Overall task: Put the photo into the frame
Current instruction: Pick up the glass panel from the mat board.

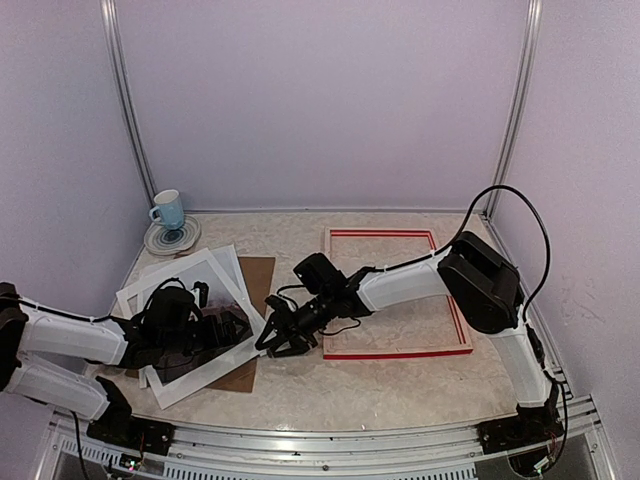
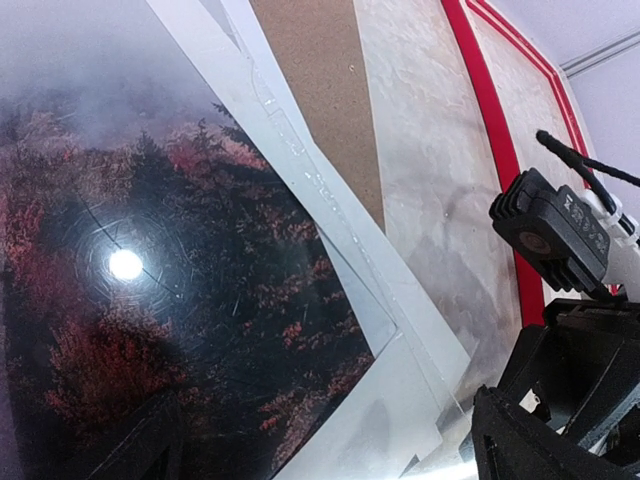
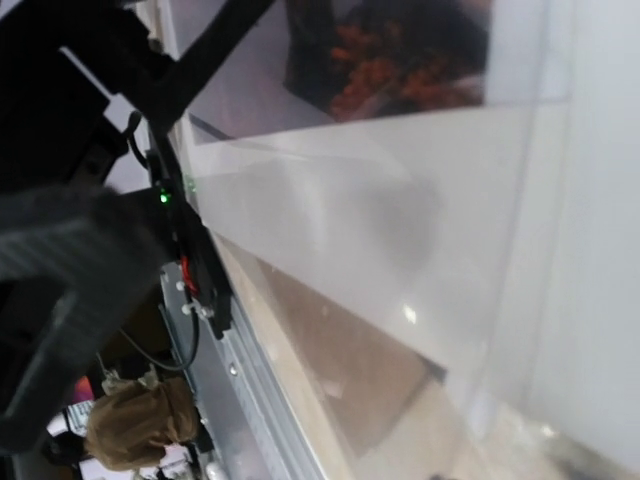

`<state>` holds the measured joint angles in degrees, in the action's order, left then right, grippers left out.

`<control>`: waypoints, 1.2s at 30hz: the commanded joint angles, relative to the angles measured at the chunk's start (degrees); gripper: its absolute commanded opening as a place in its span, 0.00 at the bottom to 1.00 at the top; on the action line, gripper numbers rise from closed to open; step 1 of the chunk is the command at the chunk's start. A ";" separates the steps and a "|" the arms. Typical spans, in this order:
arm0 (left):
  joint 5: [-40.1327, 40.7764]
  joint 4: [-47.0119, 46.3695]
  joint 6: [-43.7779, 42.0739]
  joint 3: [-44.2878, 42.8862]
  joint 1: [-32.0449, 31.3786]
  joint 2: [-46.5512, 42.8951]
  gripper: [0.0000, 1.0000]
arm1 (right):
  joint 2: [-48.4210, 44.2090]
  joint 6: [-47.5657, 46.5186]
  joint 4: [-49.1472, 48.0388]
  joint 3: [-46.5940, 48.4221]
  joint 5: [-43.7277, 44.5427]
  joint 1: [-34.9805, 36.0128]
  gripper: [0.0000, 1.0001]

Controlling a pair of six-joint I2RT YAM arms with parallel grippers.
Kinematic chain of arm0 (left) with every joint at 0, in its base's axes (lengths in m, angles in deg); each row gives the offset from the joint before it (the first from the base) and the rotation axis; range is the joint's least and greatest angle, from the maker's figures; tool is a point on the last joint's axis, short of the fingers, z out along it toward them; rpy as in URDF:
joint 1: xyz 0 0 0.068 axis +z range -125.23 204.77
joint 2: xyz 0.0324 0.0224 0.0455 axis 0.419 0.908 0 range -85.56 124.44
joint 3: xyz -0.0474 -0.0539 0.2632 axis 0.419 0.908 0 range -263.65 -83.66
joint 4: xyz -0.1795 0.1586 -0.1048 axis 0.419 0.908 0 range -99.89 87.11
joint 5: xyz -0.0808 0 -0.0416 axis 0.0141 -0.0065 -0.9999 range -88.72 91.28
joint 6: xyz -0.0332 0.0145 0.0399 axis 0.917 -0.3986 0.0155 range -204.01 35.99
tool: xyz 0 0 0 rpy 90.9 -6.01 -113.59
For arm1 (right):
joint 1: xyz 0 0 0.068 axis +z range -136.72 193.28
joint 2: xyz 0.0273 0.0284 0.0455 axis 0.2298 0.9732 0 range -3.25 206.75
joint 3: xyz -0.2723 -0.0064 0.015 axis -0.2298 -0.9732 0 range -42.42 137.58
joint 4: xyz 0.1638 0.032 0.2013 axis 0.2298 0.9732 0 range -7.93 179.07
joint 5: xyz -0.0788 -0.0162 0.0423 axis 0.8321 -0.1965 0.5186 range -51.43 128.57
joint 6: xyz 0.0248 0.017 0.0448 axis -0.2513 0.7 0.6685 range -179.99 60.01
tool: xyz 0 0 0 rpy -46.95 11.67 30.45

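At the upper left of the overhead view a blue cup (image 1: pixel 168 209) sits on a patterned saucer (image 1: pixel 170 238). Lower left, the left pincer (image 1: pixel 228 326) lies over the glossy photo (image 2: pixel 180 300), dark red trees under grey mist, framed by a flat white mat (image 1: pixel 195 268). That pincer is released. A matte brown board (image 1: pixel 260 278) pokes out beside it. At centre the right pincer (image 1: pixel 277 336) is spread at the mat's corner. Right of centre the thin red rectangular frame (image 1: pixel 395 353) lies flat on the marbled tabletop (image 1: pixel 380 385).

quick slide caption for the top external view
The photo and white mat stacked beneath the left gripper, right gripper at their edge, red frame empty beside
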<state>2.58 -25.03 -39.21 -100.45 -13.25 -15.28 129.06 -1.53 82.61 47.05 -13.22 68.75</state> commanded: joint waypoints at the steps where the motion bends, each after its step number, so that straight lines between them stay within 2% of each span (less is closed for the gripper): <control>1: -0.95 -0.16 0.38 0.14 -0.43 -0.32 0.99 | 0.93 2.27 -4.14 -1.82 0.02 -0.18 0.41; 3: -0.95 -0.12 0.45 0.25 -0.48 -0.39 0.99 | 1.02 3.23 -5.30 -2.37 -0.26 -0.18 0.34; 10: -0.95 -0.33 0.64 0.61 -0.56 -0.50 0.99 | 1.28 5.37 -7.30 -3.48 -0.02 -0.18 0.33; 22: -0.95 -1.59 0.82 1.49 -0.56 -0.07 0.99 | 1.28 6.49 -7.33 -3.49 0.99 -0.09 0.20; 25: -0.95 -1.80 0.82 1.50 -0.56 -0.05 0.99 | 1.50 6.47 -7.15 -3.43 0.99 -0.09 0.15; 29: -0.95 -1.91 0.72 1.50 -0.48 0.00 0.99 | 1.80 6.63 -7.17 -3.32 0.75 -0.09 0.01; 36: -2.89 -0.95 -0.47 -0.42 -0.48 -2.09 0.99 | 1.09 6.23 -6.72 -3.25 1.01 -0.26 0.00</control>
<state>1.29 -26.58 -39.06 -99.84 -13.27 -15.50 129.52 5.38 76.60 43.86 -12.56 68.59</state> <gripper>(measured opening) 0.989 0.008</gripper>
